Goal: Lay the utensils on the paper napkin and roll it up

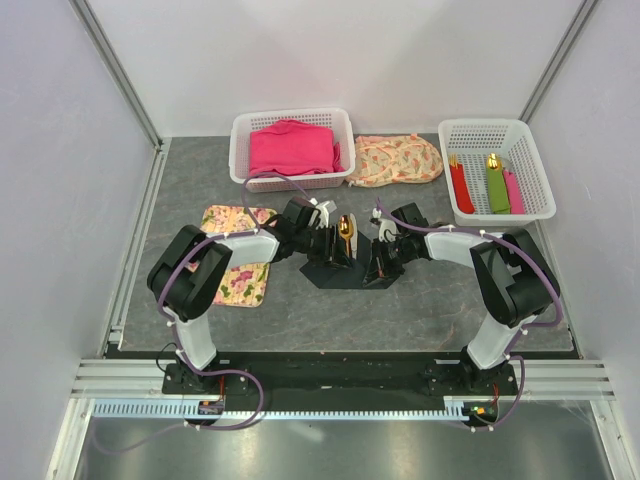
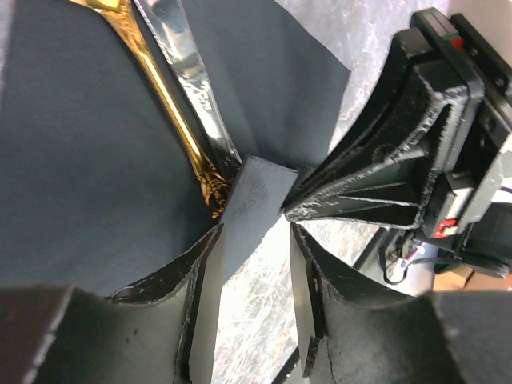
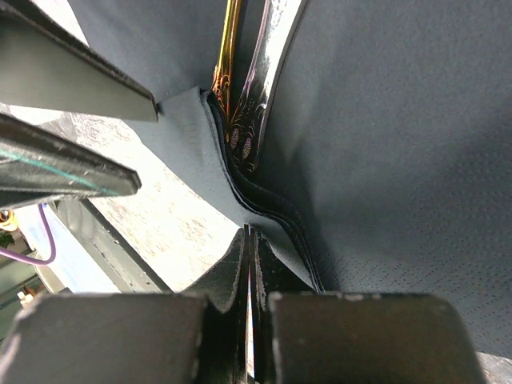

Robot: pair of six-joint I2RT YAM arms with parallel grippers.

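Observation:
The black paper napkin (image 1: pixel 345 274) lies mid-table between both arms, partly lifted and folded. The utensils (image 1: pixel 345 232) rest on it, gold heads toward the back. In the left wrist view a gold handle (image 2: pixel 172 112) and a silver one (image 2: pixel 192 80) run into a folded napkin (image 2: pixel 80 160) corner. My left gripper (image 2: pixel 256 232) is open, and that corner reaches just into its gap. My right gripper (image 3: pixel 254 234) is shut on the napkin's (image 3: pixel 400 160) folded edge, right beside the utensil handles (image 3: pixel 232 72). The two grippers almost touch tip to tip.
A floral mat (image 1: pixel 240 265) lies under the left arm. At the back stand a white basket (image 1: pixel 243 160) holding pink cloth, a floral cloth (image 1: pixel 395 160), and a second white basket (image 1: pixel 535 185) with red, green and pink rolls.

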